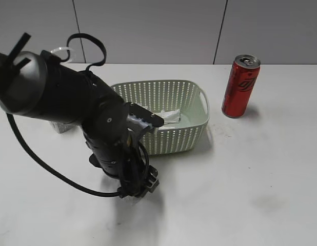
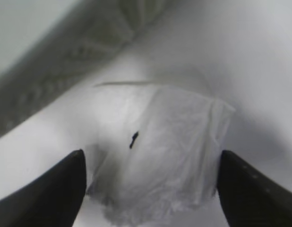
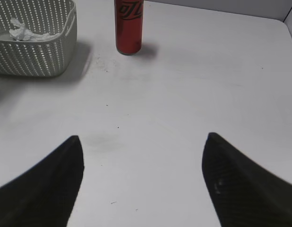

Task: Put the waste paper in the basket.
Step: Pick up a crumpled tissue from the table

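Note:
A crumpled white waste paper wad (image 2: 174, 137) with a small dark mark lies on the white table, close to the basket's slotted wall (image 2: 65, 61). My left gripper (image 2: 150, 163) (image 1: 140, 187) is open, one finger on each side of the wad, low over the table in front of the basket; the arm hides the wad in the exterior view. The pale green basket (image 1: 197, 120) holds white waste paper (image 1: 169, 117), which also shows in the right wrist view (image 3: 23, 32). My right gripper (image 3: 142, 156) is open and empty above bare table, out of the exterior view.
A red drink can (image 1: 240, 86) stands upright to the right of the basket, also in the right wrist view (image 3: 129, 26). A small speckled packet (image 1: 61, 126) lies behind my left arm. A grey wall runs behind the table.

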Robot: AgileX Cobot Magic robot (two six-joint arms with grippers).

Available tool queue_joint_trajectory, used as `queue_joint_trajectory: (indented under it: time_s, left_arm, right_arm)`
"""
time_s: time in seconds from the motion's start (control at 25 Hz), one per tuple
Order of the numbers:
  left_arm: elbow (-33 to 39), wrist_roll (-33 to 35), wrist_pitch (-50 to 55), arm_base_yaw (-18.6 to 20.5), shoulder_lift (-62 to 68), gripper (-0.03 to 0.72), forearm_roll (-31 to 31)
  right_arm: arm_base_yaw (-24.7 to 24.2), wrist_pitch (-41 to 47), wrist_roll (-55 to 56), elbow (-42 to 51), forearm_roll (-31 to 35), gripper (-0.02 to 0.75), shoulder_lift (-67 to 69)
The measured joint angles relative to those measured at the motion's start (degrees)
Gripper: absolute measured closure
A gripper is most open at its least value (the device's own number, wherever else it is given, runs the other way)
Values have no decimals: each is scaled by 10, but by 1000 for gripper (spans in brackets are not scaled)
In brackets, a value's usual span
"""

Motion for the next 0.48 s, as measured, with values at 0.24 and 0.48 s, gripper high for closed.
queue_joint_trajectory:
  time_s: [0.24, 0.48]
  left_arm:
    - [0, 0, -19, 0, 1, 193, -32]
    - [-1, 0, -2, 0, 1, 450, -36]
  right_arm:
    - [0, 0, 1, 0, 0, 148, 0]
    - [0, 0, 1, 0, 0, 148, 0]
